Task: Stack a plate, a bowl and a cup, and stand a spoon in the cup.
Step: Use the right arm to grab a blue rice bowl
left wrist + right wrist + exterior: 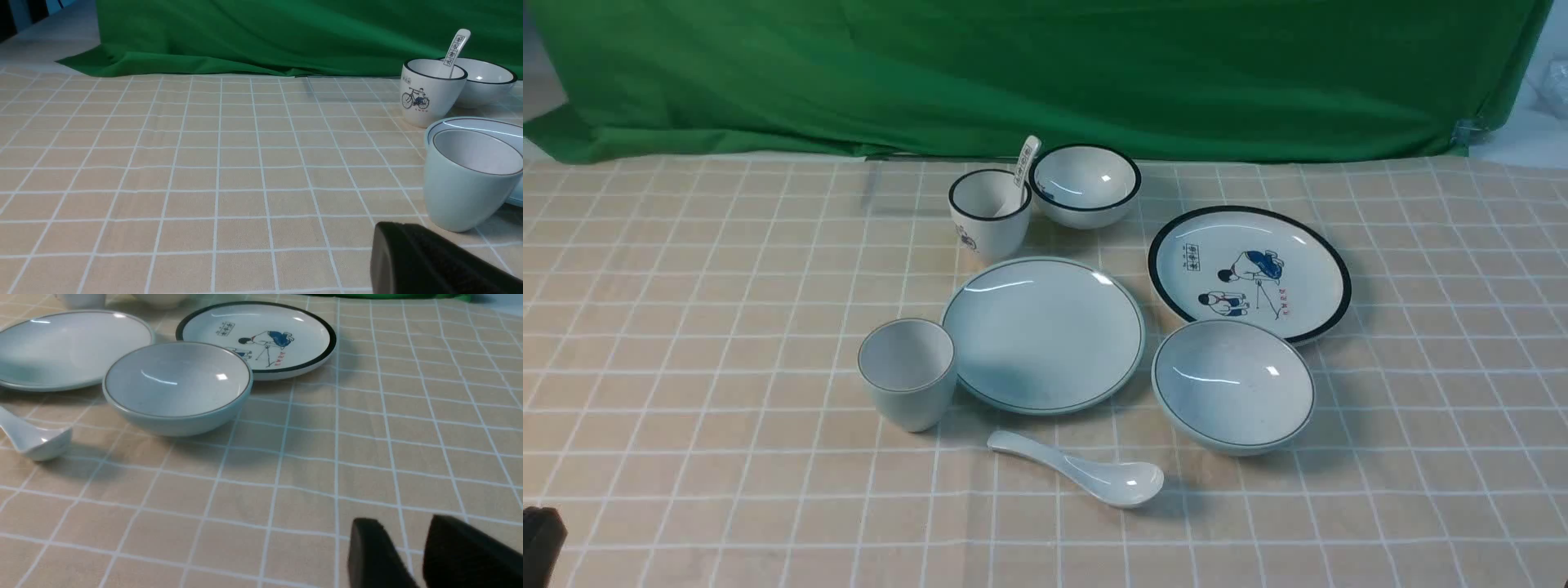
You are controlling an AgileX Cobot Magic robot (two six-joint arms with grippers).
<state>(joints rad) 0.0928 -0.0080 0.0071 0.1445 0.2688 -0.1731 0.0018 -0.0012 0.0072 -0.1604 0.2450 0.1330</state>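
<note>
We see a table (686,327) covered by a tan cloth with a white grid, with a green cloth (1045,73) draped along its far edge. Taking the front view as a clock face centred on the plate (1043,333), that pale blue-grey plate lies flat and bare in the middle of the table. At two o'clock lies a picture plate (1290,245), white with a black rim and blue cartoon figures. At four o'clock, just beside the plate, the bowl (1232,384) stands upright, pale and speckled, and hides the near edge of the picture plate. Just past twelve o'clock sits a small bowl (1085,186) with a bold black rim. At eight o'clock the cup (907,371) stands upright, just beside the plate's rim. At eleven o'clock a printed cup (988,214) showing a bicycle rider holds a printed spoon (1023,167), whose handle leans towards the small bowl. At six o'clock the spoon (1078,474) lies on the table, hollow side up, with its handle pointing towards nine o'clock. The left tool (392,253) hovers near the cup with its jaws closed together and nothing in them. The right tool (412,555) hovers low, well apart from the bowl, with its jaws narrowly parted and nothing between them.
</note>
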